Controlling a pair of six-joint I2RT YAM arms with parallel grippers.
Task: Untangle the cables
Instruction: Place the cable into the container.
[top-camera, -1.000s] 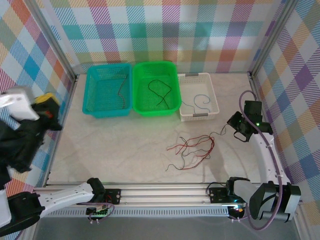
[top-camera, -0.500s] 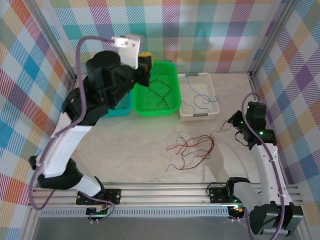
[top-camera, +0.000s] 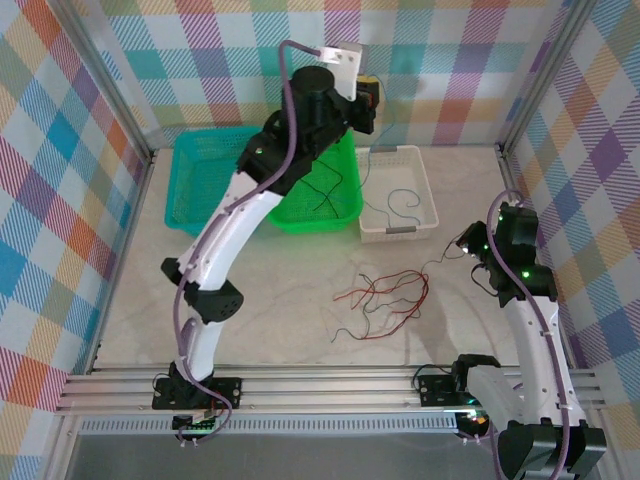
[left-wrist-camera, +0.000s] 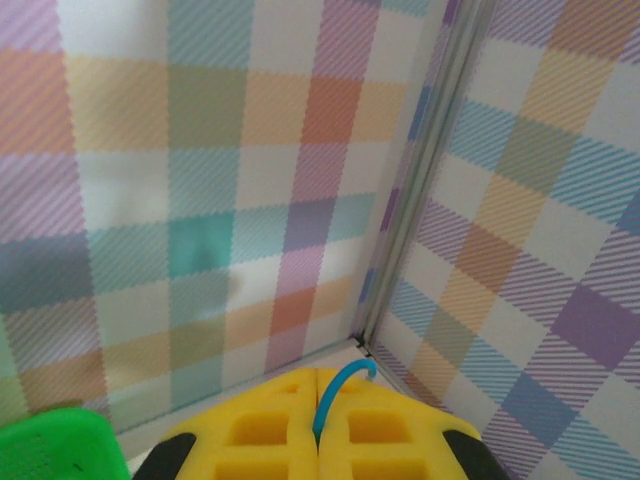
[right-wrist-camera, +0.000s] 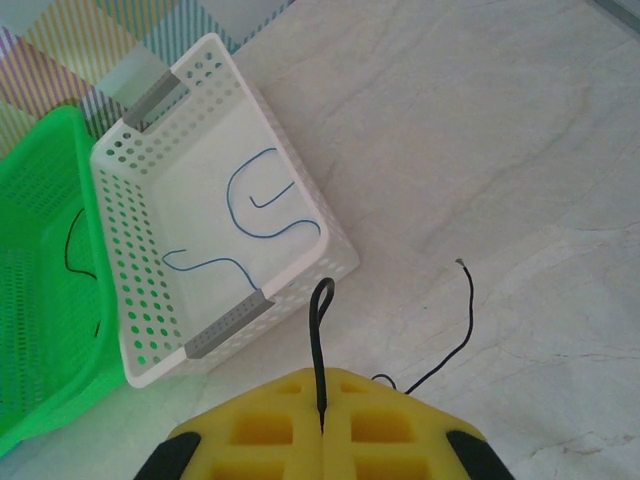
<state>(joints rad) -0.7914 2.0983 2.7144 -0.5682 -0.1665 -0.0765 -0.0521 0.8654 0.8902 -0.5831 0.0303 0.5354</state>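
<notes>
Tangled cables lie mid-table, near white basket. Raised high, left gripper is clamped on blue cable. Beside the tangle, right gripper is clamped on black cable. Step, by my reading: extraction and sorting. Next: lower blue into white basket and draw black clear slowly.

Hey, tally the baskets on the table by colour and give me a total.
Teal basket: 1
Green basket: 1
White basket: 1
Total: 3
</notes>
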